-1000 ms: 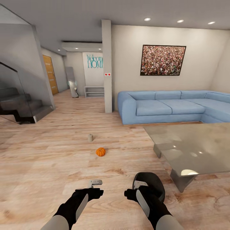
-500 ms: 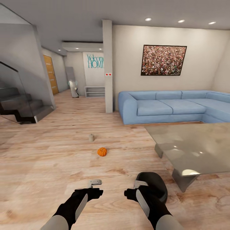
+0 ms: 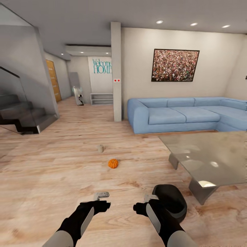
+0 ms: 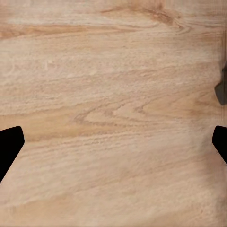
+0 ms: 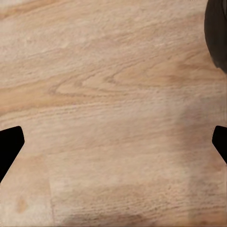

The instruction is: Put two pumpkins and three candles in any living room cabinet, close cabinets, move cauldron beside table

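An orange pumpkin (image 3: pixel 113 163) lies on the wooden floor ahead of me, and a stubby tan candle (image 3: pixel 100 148) stands a little beyond it to the left. The dark cauldron (image 3: pixel 172 201) sits on the floor just right of my right gripper (image 3: pixel 151 198), close to the glass table (image 3: pixel 212 156); its rim (image 5: pixel 218 33) also shows in the right wrist view. My left gripper (image 3: pixel 102 195) hovers over bare floor. Both grippers are open and hold nothing, with fingertips (image 4: pixel 9 146) (image 5: pixel 9 146) wide apart. The cabinet is out of view.
A blue corner sofa (image 3: pixel 181 115) lines the back wall behind the table. A white pillar (image 3: pixel 116 72) stands in the middle, with a hallway and a staircase (image 3: pixel 24 116) to the left. Open floor stretches between me and the pumpkin.
The whole view has shifted as the camera moved: pumpkin, candle, cauldron and table all sit further right in the picture. Both arms keep the same pose.
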